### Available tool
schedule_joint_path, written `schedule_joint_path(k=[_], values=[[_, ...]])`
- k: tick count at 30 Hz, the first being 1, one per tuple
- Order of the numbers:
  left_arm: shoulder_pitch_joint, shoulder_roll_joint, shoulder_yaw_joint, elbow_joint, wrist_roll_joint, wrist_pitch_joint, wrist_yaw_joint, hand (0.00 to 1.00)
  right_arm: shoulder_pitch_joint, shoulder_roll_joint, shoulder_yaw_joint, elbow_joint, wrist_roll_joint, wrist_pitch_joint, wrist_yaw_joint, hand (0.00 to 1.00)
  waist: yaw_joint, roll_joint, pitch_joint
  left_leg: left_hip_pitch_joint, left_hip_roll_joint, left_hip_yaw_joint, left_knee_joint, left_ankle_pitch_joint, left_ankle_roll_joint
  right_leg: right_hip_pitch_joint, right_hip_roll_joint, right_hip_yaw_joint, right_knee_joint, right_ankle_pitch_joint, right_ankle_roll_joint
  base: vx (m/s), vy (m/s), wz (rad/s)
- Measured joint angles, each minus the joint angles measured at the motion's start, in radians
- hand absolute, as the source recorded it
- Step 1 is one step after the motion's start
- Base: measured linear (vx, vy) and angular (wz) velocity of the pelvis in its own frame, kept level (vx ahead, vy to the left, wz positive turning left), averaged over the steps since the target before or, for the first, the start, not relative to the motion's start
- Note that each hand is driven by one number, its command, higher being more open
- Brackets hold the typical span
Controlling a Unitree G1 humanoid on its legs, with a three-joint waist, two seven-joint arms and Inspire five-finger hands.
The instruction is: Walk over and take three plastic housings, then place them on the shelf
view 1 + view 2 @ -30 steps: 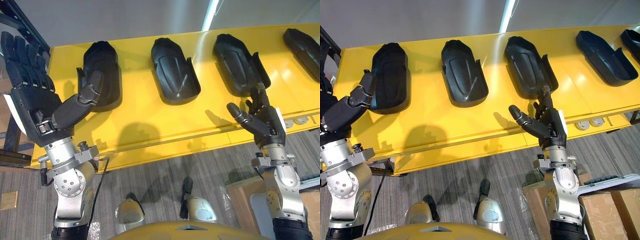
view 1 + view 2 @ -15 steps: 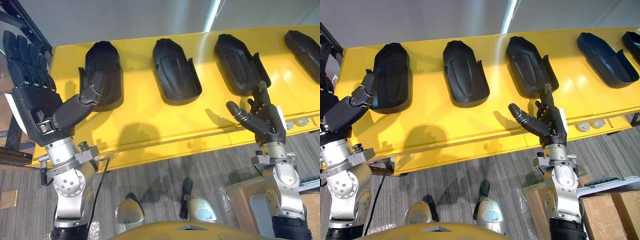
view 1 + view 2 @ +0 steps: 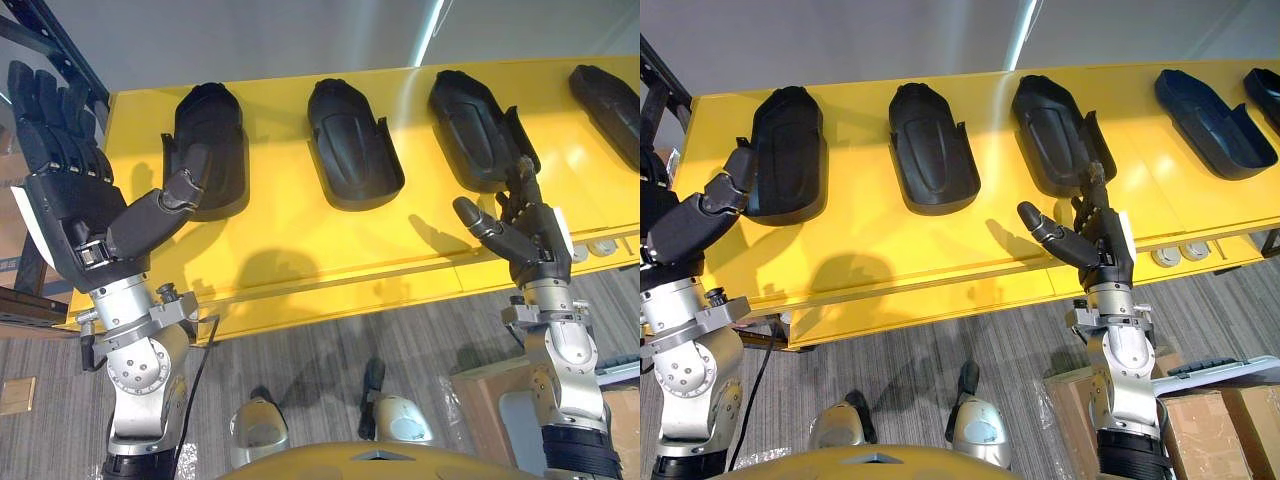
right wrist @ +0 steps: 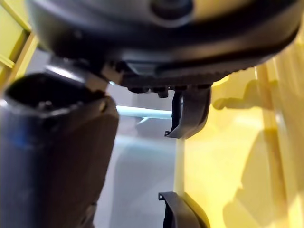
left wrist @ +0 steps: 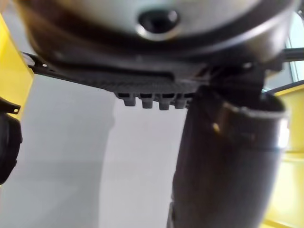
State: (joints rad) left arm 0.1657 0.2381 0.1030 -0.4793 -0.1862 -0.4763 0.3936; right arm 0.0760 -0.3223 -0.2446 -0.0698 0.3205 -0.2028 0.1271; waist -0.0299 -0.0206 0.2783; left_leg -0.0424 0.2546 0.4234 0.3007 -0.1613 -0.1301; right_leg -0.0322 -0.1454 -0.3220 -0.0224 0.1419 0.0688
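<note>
Beyond the thumb of left hand [image 3: 70, 215] lies leftmost housing [image 3: 215, 140]; third housing [image 3: 475, 125] sits by fingertips of right hand [image 3: 535, 240] (both hands spread, fingers straight, gripping nothing).

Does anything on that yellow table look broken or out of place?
Nothing stands out. The black housings lie spaced in a row on the yellow table, some turned slightly, none visibly cracked or toppled. The left hand and right hand are open and hold nothing.
</note>
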Motion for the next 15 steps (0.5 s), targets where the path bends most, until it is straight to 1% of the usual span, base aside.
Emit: schedule_joint_path(k=[6, 7, 9, 10, 11, 12, 15], values=[[0.024, -0.044, 0.015, -0.008, -0.001, -0.001, -0.017, 1.0, 0.136, 0.008, -0.002, -0.17, 0.001, 0.001, 0.083, 1.0, -0.004, -0.004, -0.003, 0.033, -0.003, 0.013, -0.031, 0.008, -0.007, 0.019, 0.005, 0.004, -0.014, 0.0, 0.0, 0.01, 0.001, -0.04], [0.046, -0.047, 0.011, -0.023, -0.001, -0.001, -0.017, 1.0, 0.173, 0.013, -0.006, -0.213, 0.002, 0.001, 0.095, 1.0, -0.006, -0.009, -0.01, 0.041, -0.003, 0.02, -0.042, 0.01, -0.009, 0.021, 0.008, 0.009, -0.019, 0.0, 0.0, 0.03, -0.006, -0.11], [0.063, -0.05, 0.009, -0.039, 0.0, -0.002, -0.016, 1.0, 0.204, 0.024, -0.013, -0.245, 0.002, -0.003, 0.102, 1.0, -0.008, -0.019, -0.019, 0.051, -0.004, 0.027, -0.057, 0.016, -0.012, 0.024, 0.011, 0.011, -0.026, 0.0, 0.0, 0.04, -0.012, -0.07], [0.07, -0.052, 0.008, -0.04, 0.001, -0.003, -0.013, 1.0, 0.222, 0.031, -0.022, -0.258, 0.0, -0.01, 0.096, 1.0, -0.014, -0.023, -0.032, 0.054, -0.006, 0.029, -0.068, 0.022, -0.014, 0.028, 0.011, 0.009, -0.033, 0.0, 0.001, 0.04, -0.012, -0.01], [0.074, -0.054, 0.007, -0.04, 0.004, -0.003, 0.003, 1.0, 0.23, 0.043, -0.026, -0.261, -0.001, -0.029, 0.059, 1.0, -0.023, -0.025, -0.048, 0.064, -0.009, 0.031, -0.081, 0.028, -0.015, 0.03, 0.012, 0.01, -0.034, 0.0, 0.001, 0.05, -0.005, 0.0], [0.073, -0.055, 0.007, -0.04, 0.007, -0.003, 0.016, 1.0, 0.228, 0.055, -0.03, -0.261, -0.001, -0.038, 0.035, 1.0, -0.025, -0.025, -0.051, 0.073, -0.012, 0.034, -0.089, 0.031, -0.016, 0.035, 0.012, 0.011, -0.035, 0.0, 0.001, 0.05, 0.012, -0.05], [0.078, -0.072, 0.01, -0.04, 0.054, -0.004, 0.09, 1.0, 0.226, 0.116, -0.092, -0.261, 0.0, -0.083, -0.125, 1.0, -0.028, -0.012, -0.094, 0.095, -0.023, 0.044, -0.121, 0.041, -0.015, 0.037, 0.009, 0.014, -0.036, 0.0, 0.001, 0.04, 0.029, -0.05]])
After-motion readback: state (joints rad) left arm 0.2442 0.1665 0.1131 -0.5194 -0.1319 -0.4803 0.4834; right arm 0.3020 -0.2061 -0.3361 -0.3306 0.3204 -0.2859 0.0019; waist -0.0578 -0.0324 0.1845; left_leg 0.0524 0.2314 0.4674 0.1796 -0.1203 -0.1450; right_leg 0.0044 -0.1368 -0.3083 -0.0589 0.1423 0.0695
